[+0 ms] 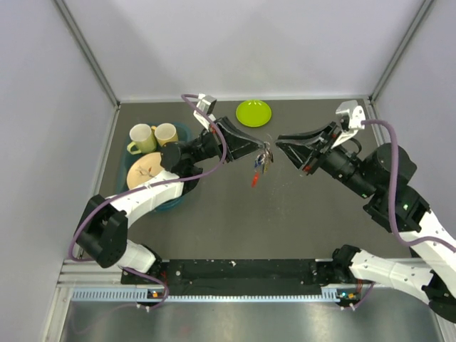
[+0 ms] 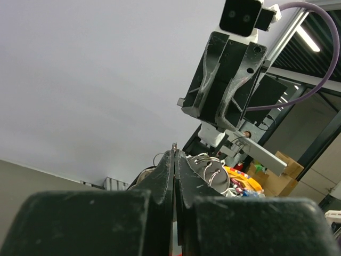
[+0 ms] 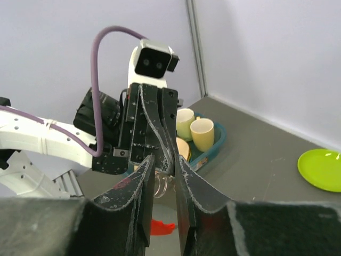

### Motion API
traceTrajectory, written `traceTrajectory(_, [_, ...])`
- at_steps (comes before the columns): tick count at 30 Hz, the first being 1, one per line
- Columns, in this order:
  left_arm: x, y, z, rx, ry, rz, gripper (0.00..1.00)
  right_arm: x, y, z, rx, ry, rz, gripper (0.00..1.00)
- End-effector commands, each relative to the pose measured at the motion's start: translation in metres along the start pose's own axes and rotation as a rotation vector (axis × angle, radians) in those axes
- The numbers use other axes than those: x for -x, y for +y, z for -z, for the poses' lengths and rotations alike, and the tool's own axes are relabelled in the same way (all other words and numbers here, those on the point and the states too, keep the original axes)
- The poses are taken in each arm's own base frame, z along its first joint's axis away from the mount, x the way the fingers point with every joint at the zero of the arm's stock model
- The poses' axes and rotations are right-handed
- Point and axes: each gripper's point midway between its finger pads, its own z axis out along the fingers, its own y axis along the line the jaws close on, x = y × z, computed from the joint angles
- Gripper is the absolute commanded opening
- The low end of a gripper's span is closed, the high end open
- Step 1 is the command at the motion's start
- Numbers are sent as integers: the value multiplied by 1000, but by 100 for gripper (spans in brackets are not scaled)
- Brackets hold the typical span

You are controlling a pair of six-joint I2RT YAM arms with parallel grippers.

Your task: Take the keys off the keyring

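**Top external view: keyring being held off the tabletop, second grip being lined up**

The bunch of keys (image 1: pixel 264 161) is being held in the air above the tabletop (image 1: pixel 285 221), near its middle, by the left end effector (image 1: pixel 256 147). The red key (image 1: pixel 255 179) is hanging lowest.

In the left wrist view, the left jaws are being pressed fully together on a thin edge of metal. This is judged to be the keyring (image 2: pixel 213 172) itself, though ring and key blade cannot be told apart for certain.

The right end effector (image 1: pixel 281 144) is being presented tip to tip against the left one, just beside the bunch. Its jaws are being held narrow and slightly parted. The ring loops are showing through the gap in the right wrist view, and no grip on anything can be confirmed.

No key is being seen free of the ring. The task is therefore judged to be at its first removal, with a key being approached for the pull.

The next move is judged to call for the right jaws to be closed on one key head only. That key would then need to be worked round the wire coil to its split while the ring is being held firm. A slip of the thin ring from the left jaws is being noted as the main risk.
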Motion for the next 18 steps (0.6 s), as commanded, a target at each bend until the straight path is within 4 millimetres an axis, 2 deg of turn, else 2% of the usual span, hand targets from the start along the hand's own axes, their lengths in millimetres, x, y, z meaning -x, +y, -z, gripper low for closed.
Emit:
traceTrajectory(1, [17,-45,-3,-171,-36,-170,0,-2,3,1,8,30,-45,22])
traceTrajectory(7, [16,-52,-2,-196,-29,-186,0,-8,-5,-5,4,68,1,28])
traceTrajectory(13, [16,-55,-2,-200,-25,-195,0,-25,-2,-9,84,147,-47,26])
traceTrajectory(18, [15,-57,-2,-206,-14,-203,0,-27,-5,-10,72,149,-43,23])
